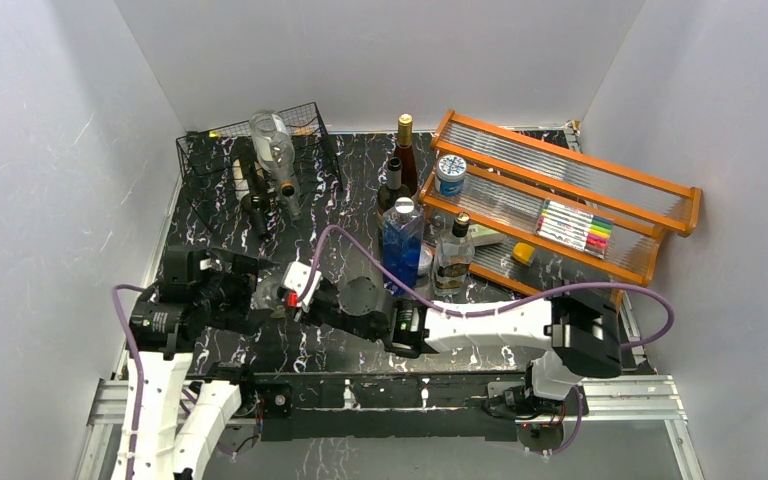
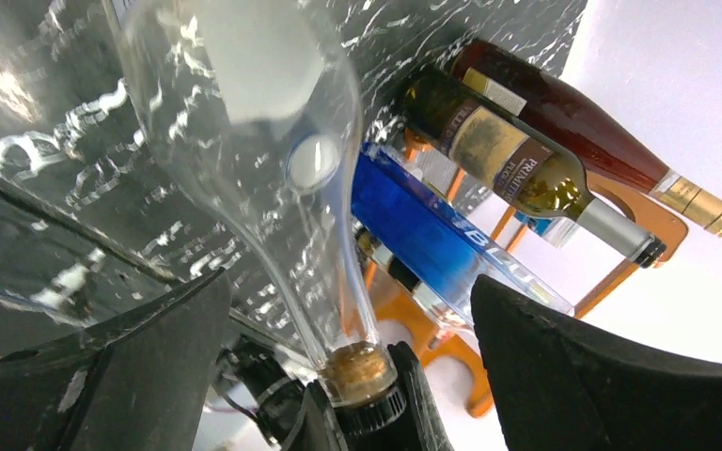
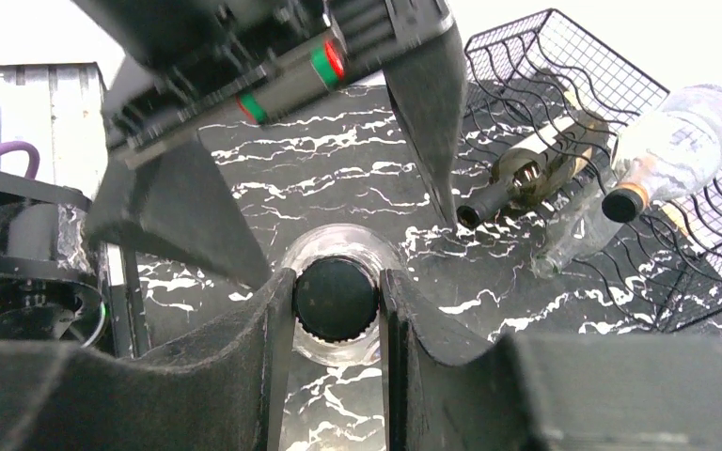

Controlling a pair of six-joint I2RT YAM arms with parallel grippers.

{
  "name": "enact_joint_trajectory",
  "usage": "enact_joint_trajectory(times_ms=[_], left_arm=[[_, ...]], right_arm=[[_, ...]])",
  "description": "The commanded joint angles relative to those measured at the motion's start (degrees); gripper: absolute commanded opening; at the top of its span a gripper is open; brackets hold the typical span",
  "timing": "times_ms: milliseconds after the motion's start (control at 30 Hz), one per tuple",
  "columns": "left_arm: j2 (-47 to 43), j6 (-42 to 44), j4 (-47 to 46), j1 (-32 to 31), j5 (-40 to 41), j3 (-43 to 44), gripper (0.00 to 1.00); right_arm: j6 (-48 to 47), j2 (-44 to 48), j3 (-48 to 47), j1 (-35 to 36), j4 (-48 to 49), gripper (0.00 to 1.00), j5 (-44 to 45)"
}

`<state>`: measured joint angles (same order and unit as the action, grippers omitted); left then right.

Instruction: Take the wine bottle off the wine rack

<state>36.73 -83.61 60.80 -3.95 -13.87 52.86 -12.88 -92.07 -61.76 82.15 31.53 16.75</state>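
The right claw (image 3: 336,301) pinched the bottle (image 2: 273,188) by its cap. The left claw (image 2: 348,287) stood spread around its neck. Open marbled bench (image 3: 338,178) lay beside them, with the rack (image 3: 564,56) ahead and white walls (image 1: 360,60) beyond.

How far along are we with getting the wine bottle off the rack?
Done: a clear bottle stands upright away from the wine rack. In hand: the right hand is shut on its cap; the left hand stands open around its neck. Left: release it, once it surely rests on the table, which I cannot confirm. Other bottles lie in the rack.
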Motion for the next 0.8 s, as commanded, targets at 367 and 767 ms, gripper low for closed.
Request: enact_joint_trajectory(times_ms=[367, 767], left_arm=[[-0.87, 41.69, -2.62, -0.24, 23.9, 17.08, 0.98], [3.08, 62.82, -20.39, -3.85, 13.56, 19.31, 0.98]], right_arm=[[3.17, 25.76, 5.61, -0.08, -18.23, 0.0, 17.01], [12.47, 36.45, 4.56, -0.5, -36.38, 0.0, 24.77]])
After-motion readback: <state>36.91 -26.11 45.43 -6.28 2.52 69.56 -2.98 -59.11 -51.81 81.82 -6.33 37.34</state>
